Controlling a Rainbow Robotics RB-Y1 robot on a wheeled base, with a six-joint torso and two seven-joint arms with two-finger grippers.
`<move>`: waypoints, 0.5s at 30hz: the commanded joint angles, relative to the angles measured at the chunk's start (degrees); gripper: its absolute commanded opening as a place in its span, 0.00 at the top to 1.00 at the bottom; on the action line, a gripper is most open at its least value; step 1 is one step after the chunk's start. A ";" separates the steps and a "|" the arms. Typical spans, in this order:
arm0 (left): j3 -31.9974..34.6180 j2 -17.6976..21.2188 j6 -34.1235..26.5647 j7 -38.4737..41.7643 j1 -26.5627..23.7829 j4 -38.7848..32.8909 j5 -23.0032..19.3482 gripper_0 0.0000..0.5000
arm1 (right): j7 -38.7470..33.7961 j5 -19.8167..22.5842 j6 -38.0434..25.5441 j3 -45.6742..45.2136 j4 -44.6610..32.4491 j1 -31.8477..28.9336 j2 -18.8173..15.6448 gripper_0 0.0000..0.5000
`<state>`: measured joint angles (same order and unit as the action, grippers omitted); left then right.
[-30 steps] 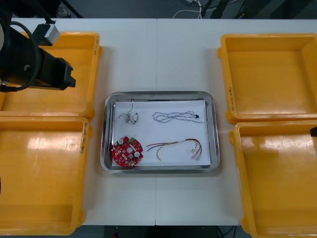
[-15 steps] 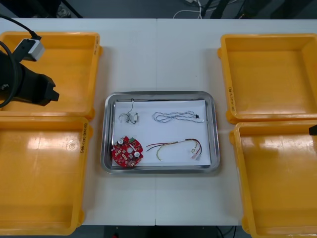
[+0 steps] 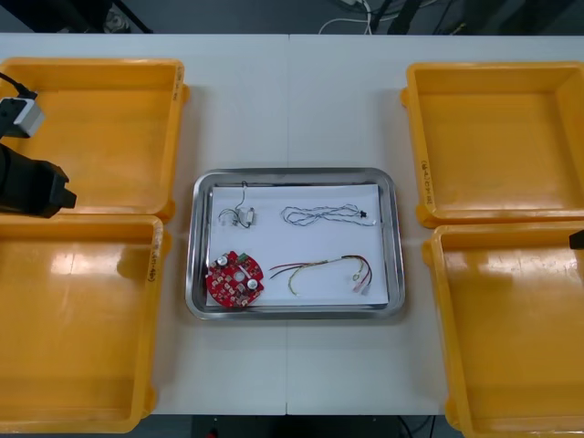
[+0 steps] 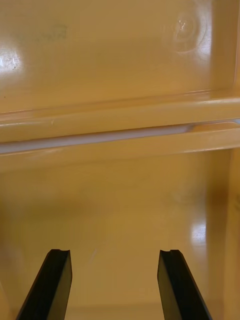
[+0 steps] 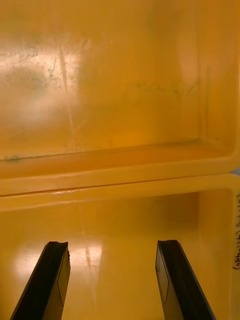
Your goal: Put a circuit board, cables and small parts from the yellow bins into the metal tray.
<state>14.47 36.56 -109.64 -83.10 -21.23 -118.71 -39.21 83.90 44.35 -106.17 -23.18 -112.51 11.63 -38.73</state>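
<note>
Black-fingered left end effector [image 5: 111,245] and right end effector [image 4: 114,252], both wide apart, empty, over yellow bins [image 3: 109,128].

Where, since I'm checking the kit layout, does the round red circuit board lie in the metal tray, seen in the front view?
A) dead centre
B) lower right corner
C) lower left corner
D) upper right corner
C: the circuit board lies in the lower left corner of the metal tray, below the small metal parts and left of the red and yellow cable.
</note>
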 commanded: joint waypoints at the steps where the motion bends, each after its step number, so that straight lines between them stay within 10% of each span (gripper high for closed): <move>1: 2.58 2.82 -0.36 -8.66 2.42 -2.32 1.94 0.00 | -0.49 -0.32 -0.08 -1.08 -0.78 0.85 0.14 0.00; 15: 3.29 5.37 -0.36 -9.19 8.13 -4.52 2.03 0.00 | -0.49 -0.32 -0.08 -1.08 -0.78 0.85 0.14 0.00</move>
<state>15.81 38.57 -109.65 -89.52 -15.08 -121.24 -36.97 83.90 44.35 -106.18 -23.18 -112.51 11.63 -38.72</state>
